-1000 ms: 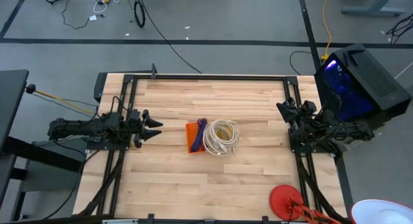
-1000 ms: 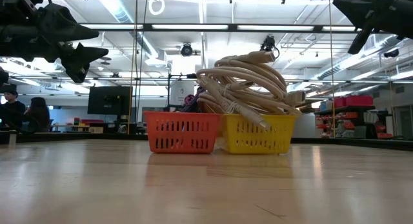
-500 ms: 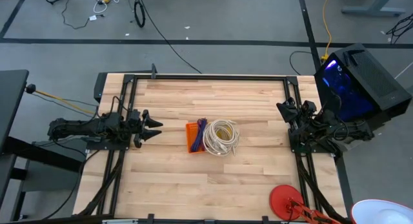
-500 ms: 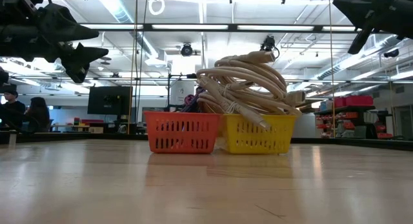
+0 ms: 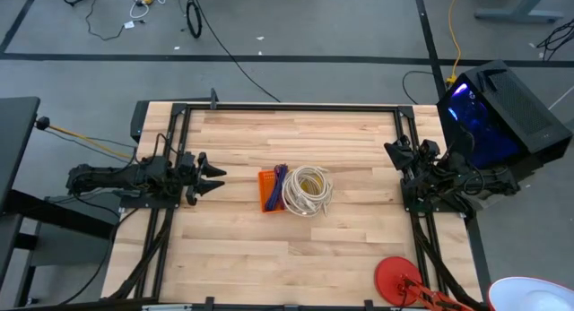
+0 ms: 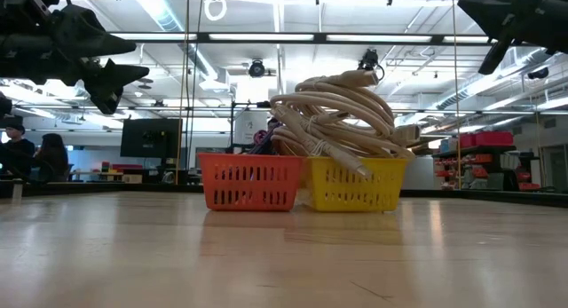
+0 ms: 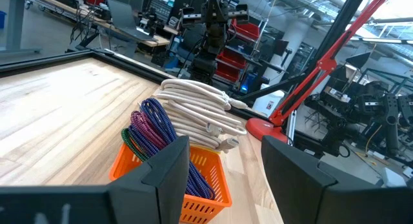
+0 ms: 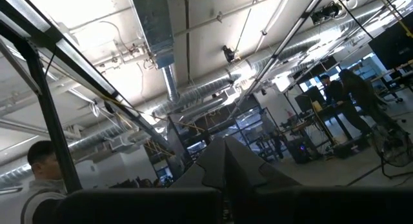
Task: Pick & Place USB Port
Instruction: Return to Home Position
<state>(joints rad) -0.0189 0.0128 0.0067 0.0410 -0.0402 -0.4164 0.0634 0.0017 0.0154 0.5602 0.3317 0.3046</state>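
Orange plastic mesh makes up the orange bin (image 5: 266, 200), which sits near the middle of the wooden counter (image 5: 296, 257). A small bundle of charger cables (image 7: 151, 124) in blue, purple, pink and green lies in it, looping up over the rim. Touching it on the side toward the right arm is a yellow bin (image 6: 355, 188), piled well above its rim with a thick coil of cream cables (image 5: 308, 191). From above, that coil hides the yellow bin almost entirely.

The left gripper (image 5: 215, 179) hangs above the counter near its left edge, pointing at the bins but well apart from them. Its fingers (image 7: 169, 169) are spread, with nothing between them. The right gripper (image 5: 395, 153) is tucked back at the right edge of the counter, raised and aimed up toward the ceiling, with its fingers pressed together.

On the counter's near right corner is a red disc (image 5: 395, 277), and a black box (image 5: 502, 114) glowing blue stands beyond the right arm. A person (image 6: 16, 148) shows in the room behind the counter.
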